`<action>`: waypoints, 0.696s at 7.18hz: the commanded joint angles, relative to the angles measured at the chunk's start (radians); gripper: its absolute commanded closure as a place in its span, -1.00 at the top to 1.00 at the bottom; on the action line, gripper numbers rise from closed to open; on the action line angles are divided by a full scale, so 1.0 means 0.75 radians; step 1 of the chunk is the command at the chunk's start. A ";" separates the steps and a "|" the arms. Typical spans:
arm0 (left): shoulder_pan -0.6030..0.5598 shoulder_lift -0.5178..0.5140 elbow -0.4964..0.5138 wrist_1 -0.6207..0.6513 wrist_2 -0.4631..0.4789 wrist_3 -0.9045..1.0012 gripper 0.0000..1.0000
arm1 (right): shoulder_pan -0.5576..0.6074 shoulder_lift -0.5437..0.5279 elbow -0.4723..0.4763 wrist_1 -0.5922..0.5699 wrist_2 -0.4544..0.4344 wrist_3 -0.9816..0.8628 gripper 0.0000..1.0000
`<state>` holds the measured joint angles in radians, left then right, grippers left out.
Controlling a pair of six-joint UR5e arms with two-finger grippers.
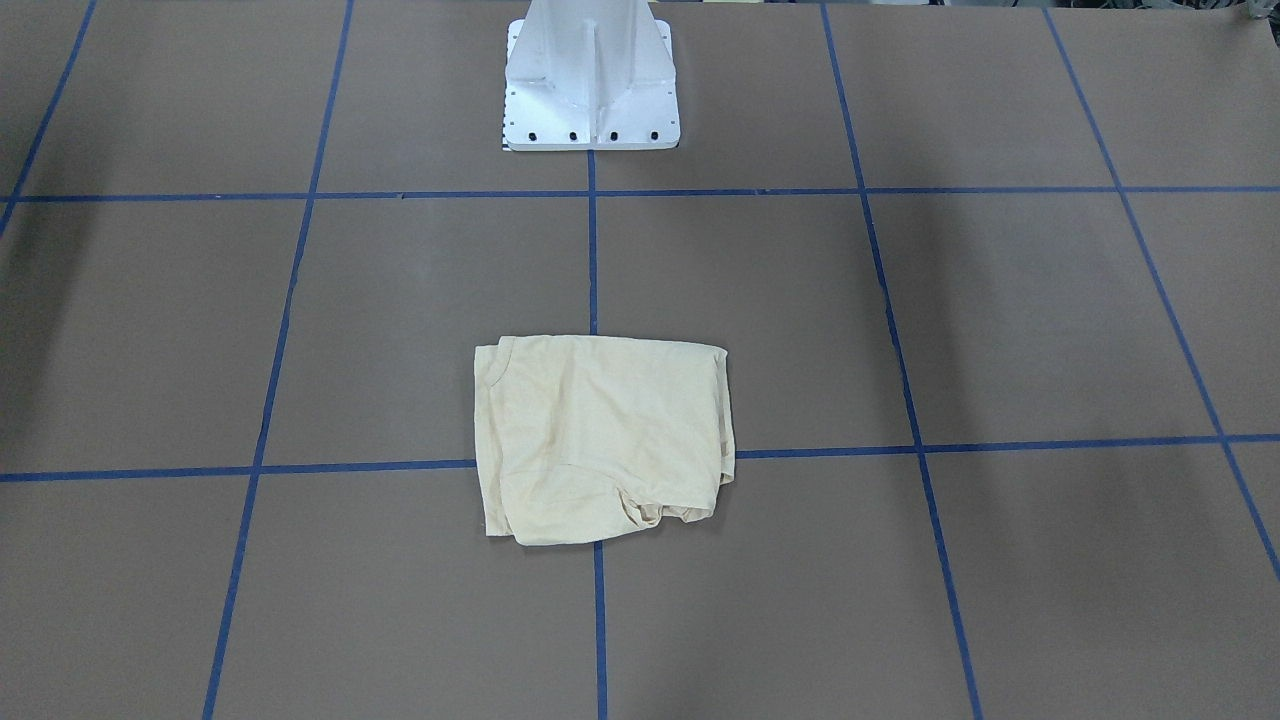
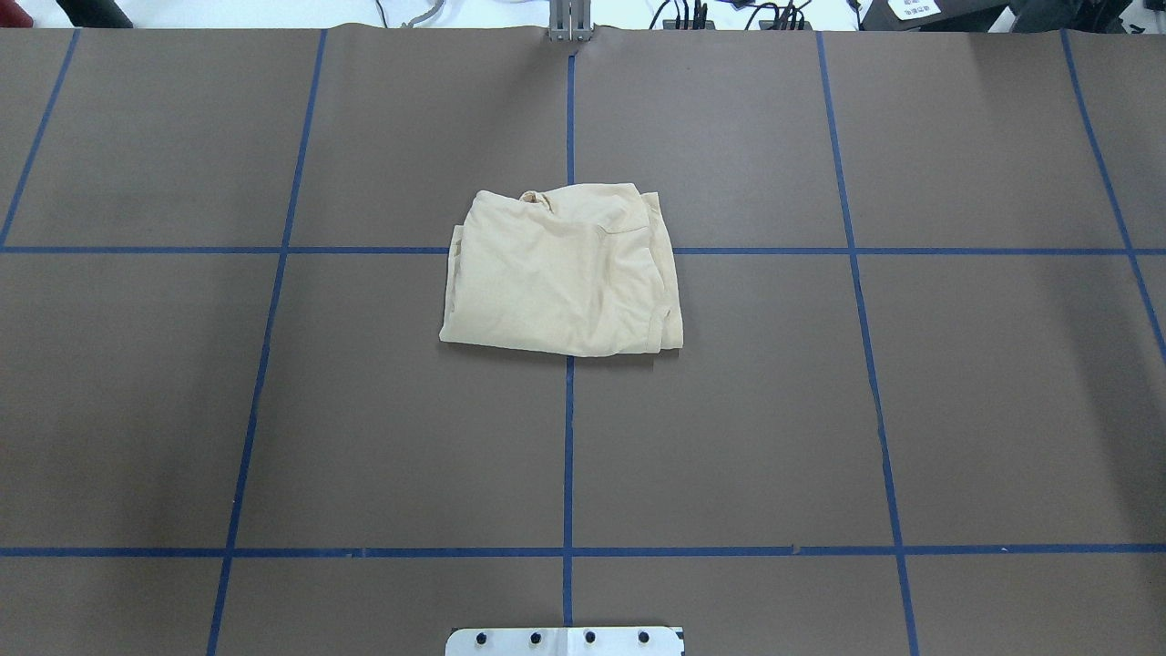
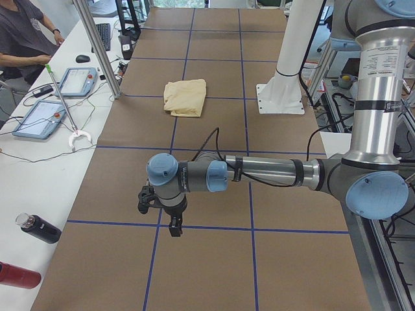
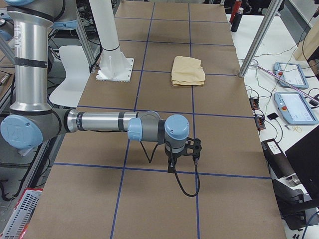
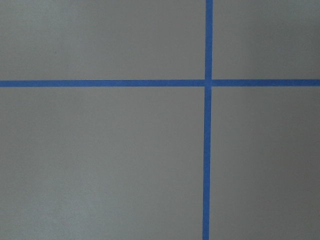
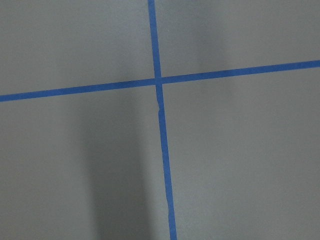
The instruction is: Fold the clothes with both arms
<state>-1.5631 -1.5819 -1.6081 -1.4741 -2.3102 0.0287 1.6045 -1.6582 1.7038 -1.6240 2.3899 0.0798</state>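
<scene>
The clothes (image 1: pixel 600 440) are one pale cream-yellow shirt, folded into a rough rectangle on the brown table near its middle, across a blue tape line (image 2: pixel 565 269) (image 3: pixel 185 97) (image 4: pixel 188 70). Neither arm touches it. My left arm reaches over the table's left end, and its gripper (image 3: pixel 175 227) points down far from the shirt; whether it is open or shut I cannot tell. My right gripper (image 4: pixel 183 162) hangs the same way over the table's right end, its state also unclear. Both wrist views hold only brown table and crossing blue tape.
The white pedestal base (image 1: pixel 590 90) (image 2: pixel 565 640) stands at the robot's edge of the table. A side bench across from the robot carries tablets (image 3: pixel 39 116) (image 4: pixel 294 107), cables and bottles (image 3: pixel 39 228), with a seated person (image 3: pixel 19 32) and metal posts (image 3: pixel 97 45) beside it.
</scene>
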 commanded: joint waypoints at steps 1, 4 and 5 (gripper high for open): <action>0.000 -0.002 -0.001 0.000 0.000 0.009 0.99 | 0.000 0.000 -0.003 -0.003 0.000 -0.002 1.00; 0.000 -0.002 -0.001 0.000 -0.014 0.015 0.99 | 0.000 0.002 -0.062 -0.007 0.059 0.000 1.00; 0.000 -0.002 -0.001 0.000 -0.018 0.015 0.99 | 0.000 0.004 -0.073 -0.007 0.063 0.000 1.00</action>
<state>-1.5631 -1.5831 -1.6091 -1.4742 -2.3201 0.0396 1.6045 -1.6570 1.6650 -1.6289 2.4261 0.0797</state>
